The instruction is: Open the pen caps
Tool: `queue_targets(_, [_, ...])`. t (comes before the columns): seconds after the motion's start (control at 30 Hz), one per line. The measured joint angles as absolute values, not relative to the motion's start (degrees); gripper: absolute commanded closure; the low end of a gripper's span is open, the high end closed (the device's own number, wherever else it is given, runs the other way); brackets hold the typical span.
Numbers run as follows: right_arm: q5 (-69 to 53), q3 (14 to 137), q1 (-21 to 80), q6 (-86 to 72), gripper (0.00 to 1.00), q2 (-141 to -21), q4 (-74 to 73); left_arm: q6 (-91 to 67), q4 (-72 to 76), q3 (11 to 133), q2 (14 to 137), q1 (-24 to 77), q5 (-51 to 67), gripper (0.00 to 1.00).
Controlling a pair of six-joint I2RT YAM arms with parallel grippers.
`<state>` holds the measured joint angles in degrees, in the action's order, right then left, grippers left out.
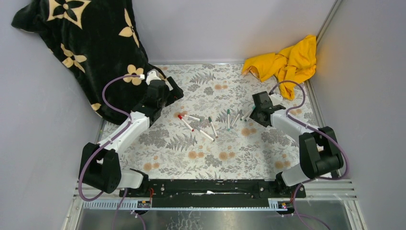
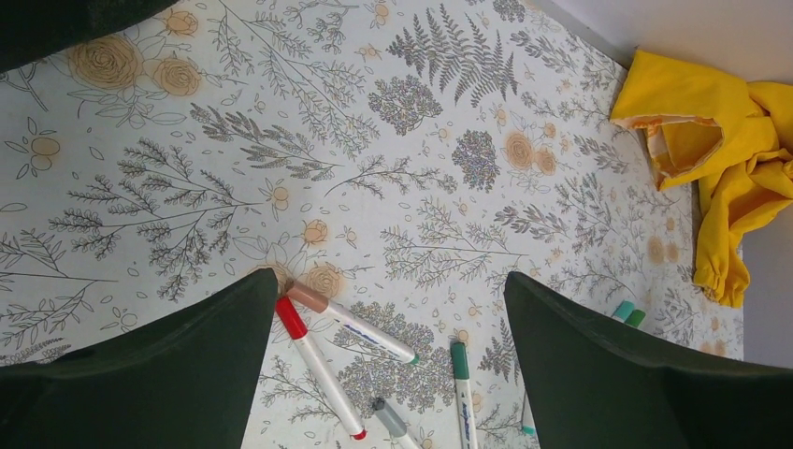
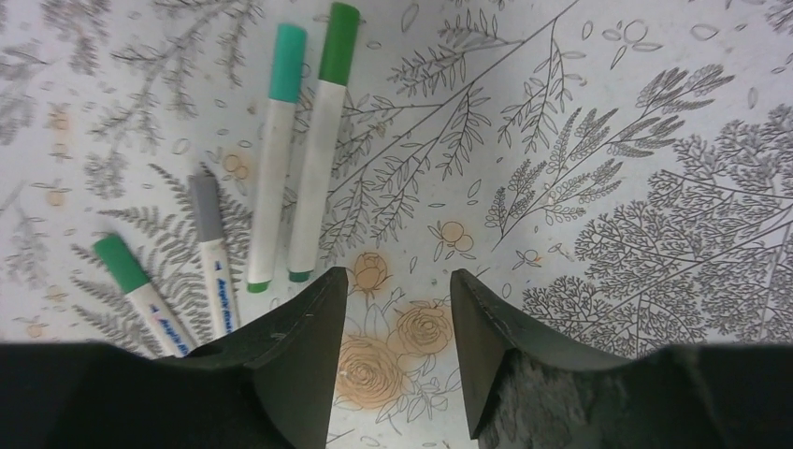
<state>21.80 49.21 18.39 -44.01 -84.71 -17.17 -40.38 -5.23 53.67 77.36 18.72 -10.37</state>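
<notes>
Several white marker pens lie scattered mid-table. Between my left gripper's (image 2: 391, 279) wide-open fingers I see a red pen cap (image 2: 291, 317), a tan cap (image 2: 307, 296), a dark green cap (image 2: 458, 359) and a grey cap (image 2: 388, 416); the red cap lies next to the left finger. My left gripper (image 1: 176, 94) hovers behind the red-capped pen (image 1: 184, 122). My right gripper (image 3: 397, 278) is open over bare cloth with nothing between its fingers. A teal cap (image 3: 288, 61) and a green cap (image 3: 338, 42) lie ahead-left of it, with a grey cap (image 3: 206, 208) further left.
A black blanket with tan flowers (image 1: 91, 43) is draped over the back left corner. A yellow cloth (image 1: 287, 62) is bunched at the back right by the wall. Grey walls enclose the floral tablecloth (image 1: 215, 163) on three sides.
</notes>
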Motion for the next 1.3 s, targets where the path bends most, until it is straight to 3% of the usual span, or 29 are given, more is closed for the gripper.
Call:
queue_targets(0.23, [20.4,50.6,18.4,-44.4,0.5,-92.7,-16.8,-40.4,-5.2,53.7,77.4,18.7,-10.4,0.01])
queue_targets(1.3, [19.0,60.2,18.4,-44.0,0.49,-101.3,-16.4,-41.5,-5.2,53.5,76.6,18.7,-10.4,0.01])
